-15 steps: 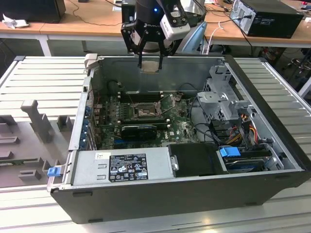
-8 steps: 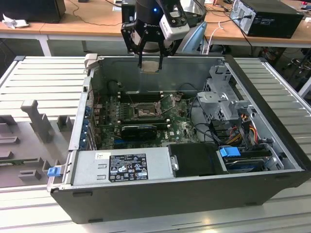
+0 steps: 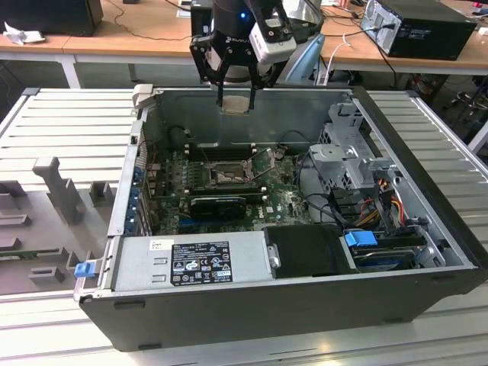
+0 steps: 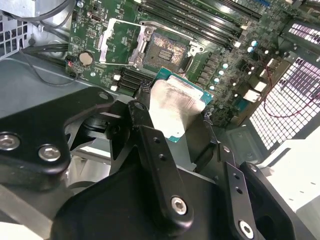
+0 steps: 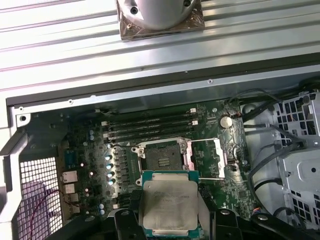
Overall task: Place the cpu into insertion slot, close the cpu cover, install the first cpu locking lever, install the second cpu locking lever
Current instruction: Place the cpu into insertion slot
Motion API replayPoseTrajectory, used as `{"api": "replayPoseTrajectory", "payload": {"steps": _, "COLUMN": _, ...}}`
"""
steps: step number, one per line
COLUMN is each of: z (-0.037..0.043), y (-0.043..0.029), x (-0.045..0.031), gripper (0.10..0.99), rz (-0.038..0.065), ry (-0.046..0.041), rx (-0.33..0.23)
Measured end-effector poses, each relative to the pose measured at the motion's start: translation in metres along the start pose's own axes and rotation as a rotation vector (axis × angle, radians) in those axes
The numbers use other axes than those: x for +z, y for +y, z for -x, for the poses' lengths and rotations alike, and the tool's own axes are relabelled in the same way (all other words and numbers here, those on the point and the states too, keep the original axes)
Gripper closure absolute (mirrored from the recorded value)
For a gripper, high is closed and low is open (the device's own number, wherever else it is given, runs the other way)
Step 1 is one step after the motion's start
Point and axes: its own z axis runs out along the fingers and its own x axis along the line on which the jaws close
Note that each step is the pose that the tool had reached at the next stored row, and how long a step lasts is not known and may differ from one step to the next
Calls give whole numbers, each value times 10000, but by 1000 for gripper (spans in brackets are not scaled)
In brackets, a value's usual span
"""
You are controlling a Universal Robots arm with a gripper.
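Cpu (image 5: 169,204): judged light, stiff, fragile; clenched by opposite edges in gripper (image 3: 235,105), insertion slot (image 3: 226,177) at six o'clock in exterior view.

the gripper (image 3: 235,101) is matte black, built of flat jointed links (image 4: 155,160) pinned with silver hex screws (image 4: 178,205). a pale grey camera box (image 3: 271,42) sits beside the black wrist (image 3: 227,21), where a small blue light (image 3: 242,13) glows.

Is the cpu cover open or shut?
Open: the cpu cover lies flipped back beside the insertion slot, whose contacts show; the gripper holds the cpu.
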Motion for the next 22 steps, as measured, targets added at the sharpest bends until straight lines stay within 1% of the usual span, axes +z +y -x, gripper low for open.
{"api": "replayPoseTrajectory", "payload": {"steps": 22, "z": 0, "y": 0, "x": 2, "gripper": 557, "rz": 16, "ry": -76, "rx": 845}}
